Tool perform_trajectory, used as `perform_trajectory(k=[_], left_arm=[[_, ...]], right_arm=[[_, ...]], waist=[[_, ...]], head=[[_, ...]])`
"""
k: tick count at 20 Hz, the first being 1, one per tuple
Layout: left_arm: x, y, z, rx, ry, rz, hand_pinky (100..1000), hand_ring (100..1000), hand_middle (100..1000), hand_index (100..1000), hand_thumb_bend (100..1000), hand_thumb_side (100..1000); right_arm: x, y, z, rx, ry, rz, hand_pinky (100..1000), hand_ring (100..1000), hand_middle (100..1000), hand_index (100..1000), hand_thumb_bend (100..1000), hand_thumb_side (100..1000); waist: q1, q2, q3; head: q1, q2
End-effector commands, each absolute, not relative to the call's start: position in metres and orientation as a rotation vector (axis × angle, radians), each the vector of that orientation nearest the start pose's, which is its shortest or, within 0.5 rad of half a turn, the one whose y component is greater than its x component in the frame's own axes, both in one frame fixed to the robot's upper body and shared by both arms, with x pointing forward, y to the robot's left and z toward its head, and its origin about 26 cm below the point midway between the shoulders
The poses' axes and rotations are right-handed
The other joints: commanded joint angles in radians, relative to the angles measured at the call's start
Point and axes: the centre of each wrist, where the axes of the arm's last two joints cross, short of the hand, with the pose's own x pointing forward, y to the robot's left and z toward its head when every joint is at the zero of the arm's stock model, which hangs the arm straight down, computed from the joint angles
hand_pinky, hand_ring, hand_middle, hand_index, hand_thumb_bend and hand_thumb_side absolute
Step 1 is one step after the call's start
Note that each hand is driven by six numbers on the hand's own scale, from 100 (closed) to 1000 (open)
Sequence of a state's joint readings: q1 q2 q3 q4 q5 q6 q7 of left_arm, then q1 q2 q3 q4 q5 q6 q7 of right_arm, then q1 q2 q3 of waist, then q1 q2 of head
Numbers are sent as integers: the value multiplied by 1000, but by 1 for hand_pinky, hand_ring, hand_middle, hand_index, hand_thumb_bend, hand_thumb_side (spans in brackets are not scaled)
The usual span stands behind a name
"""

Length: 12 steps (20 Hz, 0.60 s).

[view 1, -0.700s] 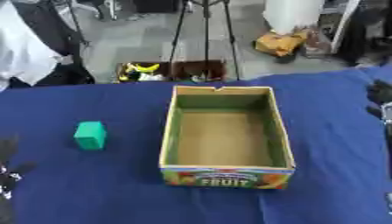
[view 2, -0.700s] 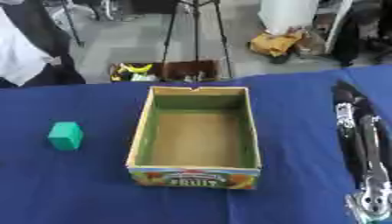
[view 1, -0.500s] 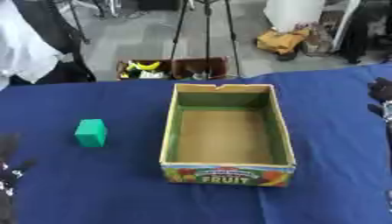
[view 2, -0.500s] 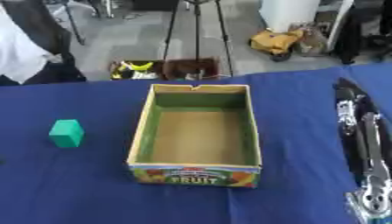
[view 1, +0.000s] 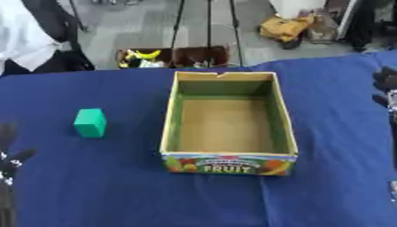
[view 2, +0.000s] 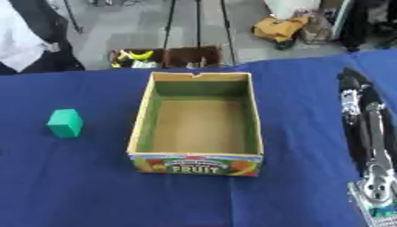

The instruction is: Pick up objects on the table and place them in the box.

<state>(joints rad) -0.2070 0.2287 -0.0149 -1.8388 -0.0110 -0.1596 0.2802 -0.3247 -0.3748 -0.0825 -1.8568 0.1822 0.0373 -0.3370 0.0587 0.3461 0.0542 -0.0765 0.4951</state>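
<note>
While the box (view 1: 227, 122) stood empty, one green block (view 1: 91, 123), well left of it, looked light, rigid, graspable across opposite faces; left hand (view 1: 11, 155) and right hand (view 2: 359, 95) finger states indiscernible.

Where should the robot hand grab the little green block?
Probably from above, pinching two opposite flat sides. The green block stands alone on the blue tablecloth, left of the fruit box, with open space all around. The left robot hand is nearest.
</note>
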Motion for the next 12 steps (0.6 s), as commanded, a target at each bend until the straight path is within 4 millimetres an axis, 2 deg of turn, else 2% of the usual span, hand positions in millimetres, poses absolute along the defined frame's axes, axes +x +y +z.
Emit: perform_trajectory(k=[1, 6, 12], left_arm=[[310, 260, 138, 264, -2250, 4, 808, 996, 894, 1000, 100, 1000], [311, 267, 153, 345, -2285, -62, 808, 993, 895, 1000, 100, 1000], [309, 282, 192, 514, -2356, -190, 786, 970, 895, 1000, 100, 1000]], right_arm=[[318, -299, 199, -701, -2226, 62, 864, 904, 833, 927, 100, 1000], [318, -300, 200, -706, -2227, 65, 864, 904, 832, 927, 100, 1000], [318, -301, 199, -714, -2224, 75, 864, 904, 832, 927, 100, 1000]], waist=[[-2, -13, 2], [2, -15, 4], [7, -27, 7]], head=[[-6, 11], [-9, 7], [-16, 7]])
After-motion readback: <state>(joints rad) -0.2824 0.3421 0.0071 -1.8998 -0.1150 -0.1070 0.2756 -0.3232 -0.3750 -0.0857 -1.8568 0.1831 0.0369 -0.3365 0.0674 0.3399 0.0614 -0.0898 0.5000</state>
